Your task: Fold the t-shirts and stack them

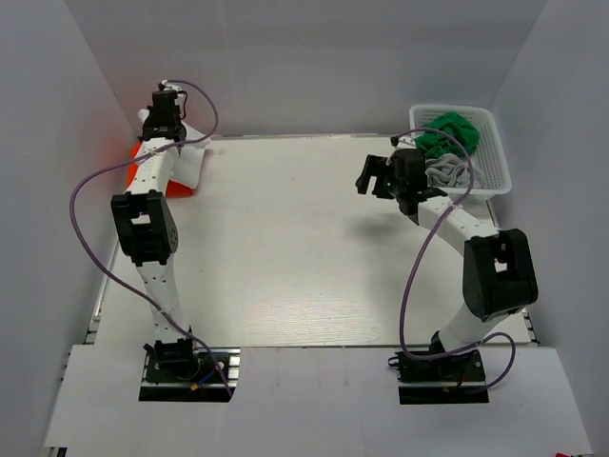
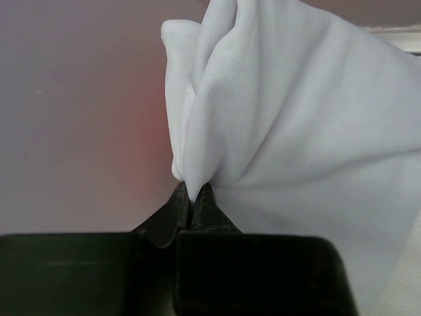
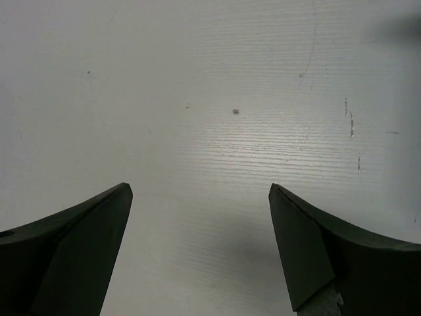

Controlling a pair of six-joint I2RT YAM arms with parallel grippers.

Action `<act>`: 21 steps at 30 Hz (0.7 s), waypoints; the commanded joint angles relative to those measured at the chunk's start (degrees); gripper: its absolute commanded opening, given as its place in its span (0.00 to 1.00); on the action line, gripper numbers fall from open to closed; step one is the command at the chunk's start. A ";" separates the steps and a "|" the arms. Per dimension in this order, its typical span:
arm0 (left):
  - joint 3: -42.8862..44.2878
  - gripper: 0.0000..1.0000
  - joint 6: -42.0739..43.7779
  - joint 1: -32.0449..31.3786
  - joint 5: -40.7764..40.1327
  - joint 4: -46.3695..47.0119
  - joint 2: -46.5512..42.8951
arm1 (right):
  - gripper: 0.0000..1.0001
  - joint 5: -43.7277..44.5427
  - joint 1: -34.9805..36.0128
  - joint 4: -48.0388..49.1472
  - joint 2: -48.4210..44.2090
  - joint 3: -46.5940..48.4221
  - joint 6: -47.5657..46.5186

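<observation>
My left gripper (image 1: 164, 129) is at the far left corner of the table, shut on a pinch of the white t-shirt (image 2: 283, 112). The cloth hangs and spreads from the fingertips (image 2: 207, 197). In the top view the white t-shirt (image 1: 190, 164) lies over the bright orange t-shirt (image 1: 136, 171), of which only an edge shows. The green t-shirt (image 1: 445, 131) and the grey t-shirt (image 1: 449, 173) lie crumpled in the basket. My right gripper (image 1: 373, 177) hovers open and empty over bare table, left of the basket; its fingers (image 3: 79, 243) stand wide apart.
A white plastic mesh basket (image 1: 498, 152) stands at the far right corner. White walls close the table on the left, back and right. The white table top (image 1: 304, 257) runs between the two arms.
</observation>
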 commanded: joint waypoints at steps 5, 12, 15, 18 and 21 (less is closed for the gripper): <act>4.03 0.86 0.85 2.51 -8.93 6.55 8.09 | 0.90 1.67 -0.05 -3.83 3.67 7.28 0.00; 8.52 1.00 -3.71 3.56 -12.19 2.70 9.59 | 0.90 1.84 0.04 -4.09 3.06 8.51 0.09; 8.53 1.00 -9.40 3.56 -11.06 -0.91 6.27 | 0.90 1.49 0.12 -3.04 0.87 6.85 0.26; 8.53 1.00 -16.34 3.04 -4.30 -6.62 2.75 | 0.90 1.58 -0.14 -1.72 -1.59 4.56 0.35; 4.41 1.00 -22.50 2.33 -3.75 -7.16 -4.10 | 0.90 1.66 -0.05 -1.81 -4.48 2.81 0.62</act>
